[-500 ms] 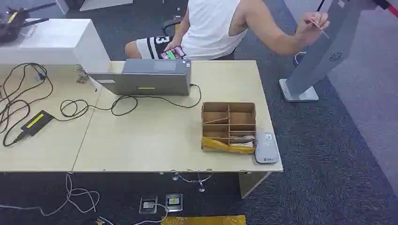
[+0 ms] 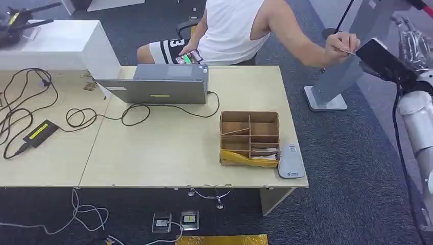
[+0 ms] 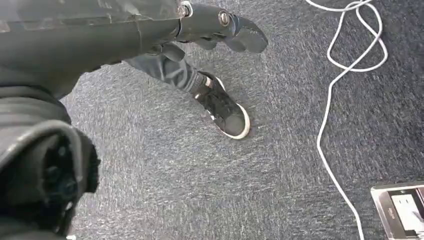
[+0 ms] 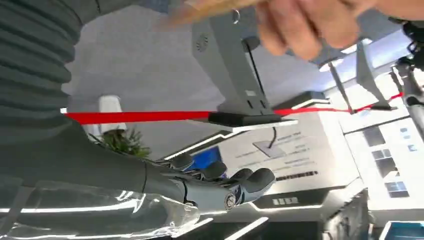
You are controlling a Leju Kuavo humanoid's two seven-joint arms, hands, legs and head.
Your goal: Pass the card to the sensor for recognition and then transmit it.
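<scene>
Right robot hand (image 2: 408, 51) has risen toward the person's hand (image 2: 341, 45) holding the card (image 2: 349, 51); fingers extended, empty. Mistimed closure risks a dropped card.

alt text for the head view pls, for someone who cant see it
A seated person's hand holds a card out to the robot's raised right hand, beside a grey sensor stand. A beige table holds a laptop, cables and a divided cardboard box.

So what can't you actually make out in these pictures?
- Card: a thin sliver in the person's hand, head view; face unreadable.
- Same hand, right wrist view: motion-blurred.
- Box contents: too small to identify.
</scene>
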